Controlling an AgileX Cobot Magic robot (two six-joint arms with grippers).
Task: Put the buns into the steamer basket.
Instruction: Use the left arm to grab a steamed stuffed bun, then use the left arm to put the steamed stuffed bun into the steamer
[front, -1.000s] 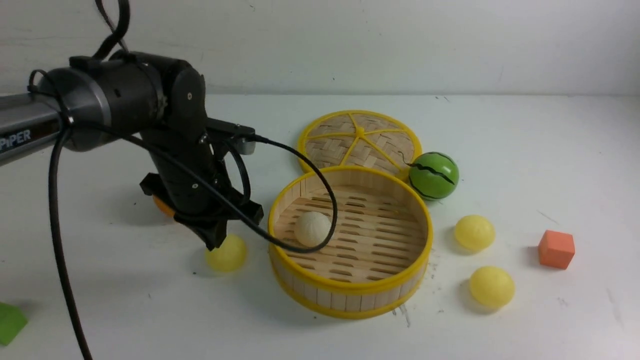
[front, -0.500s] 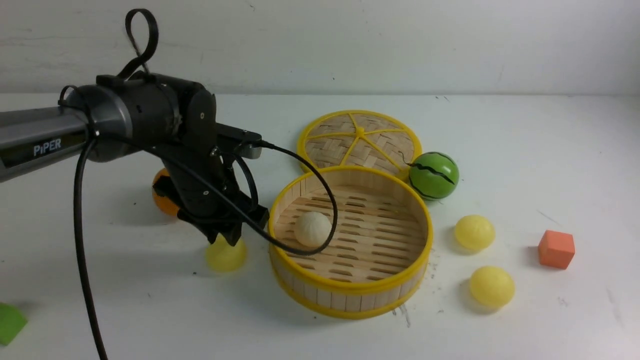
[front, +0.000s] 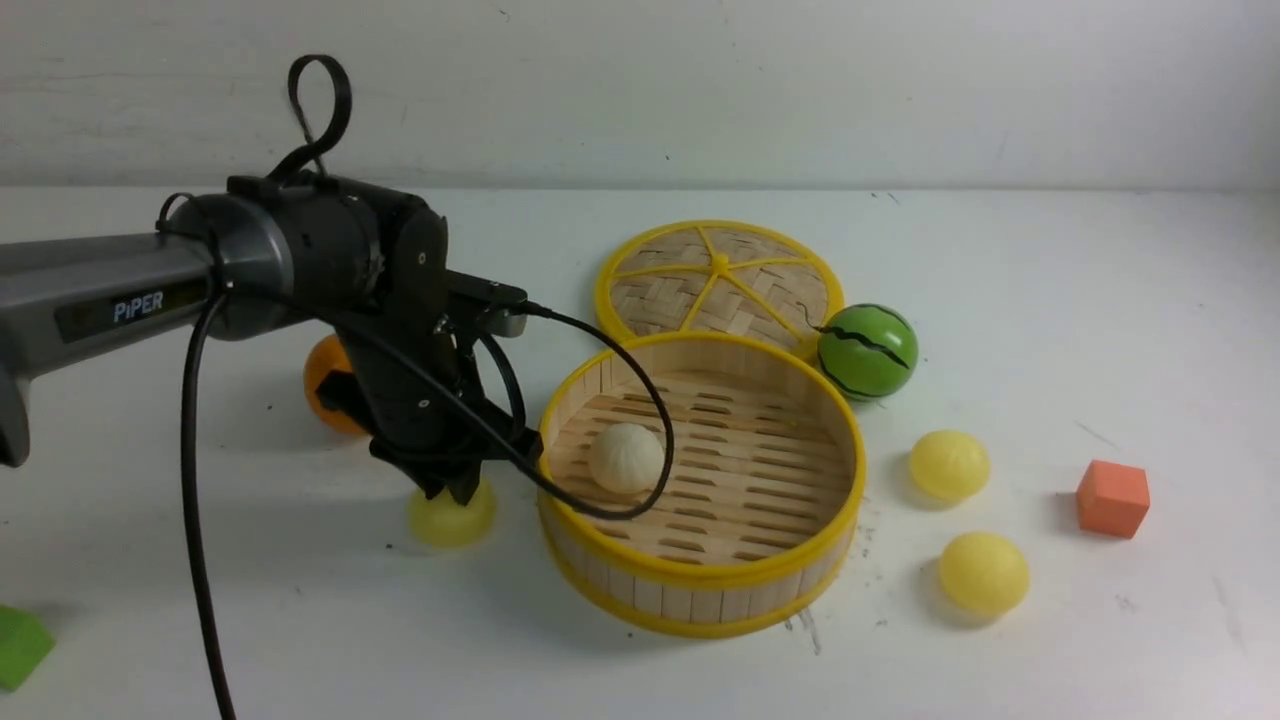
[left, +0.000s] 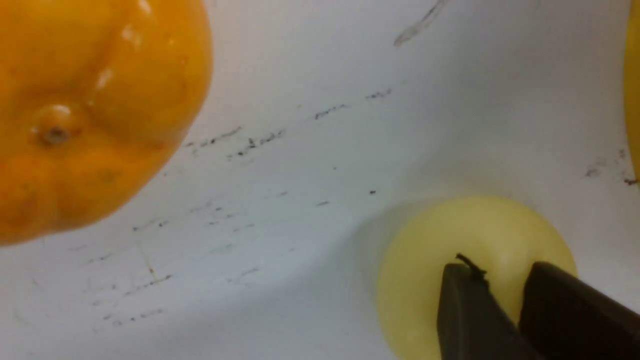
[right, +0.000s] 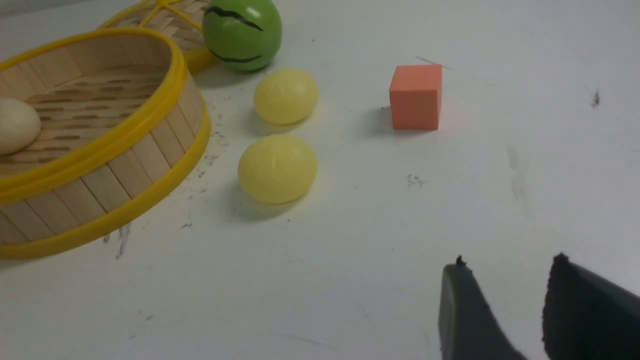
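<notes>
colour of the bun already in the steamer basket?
Off-white bun; clearest in the front view.

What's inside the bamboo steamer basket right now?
One off-white round bun on the slatted floor of the yellow-rimmed bamboo steamer basket; nothing else visible. Its near wall hides the floor just behind it.

One word can be read: "PiPER" (front: 138, 306), in white letters, all capitals except for a small i. It is printed on a dark strip along the side of the grey cylindrical forearm tube of the robot's left arm (front: 70, 275). The tube is at the left edge of the front view, just before the black rounded wrist housing (front: 320, 250). The letters run along the tube, rising slightly toward the wrist. Neither wrist view shows legible writing.
</notes>
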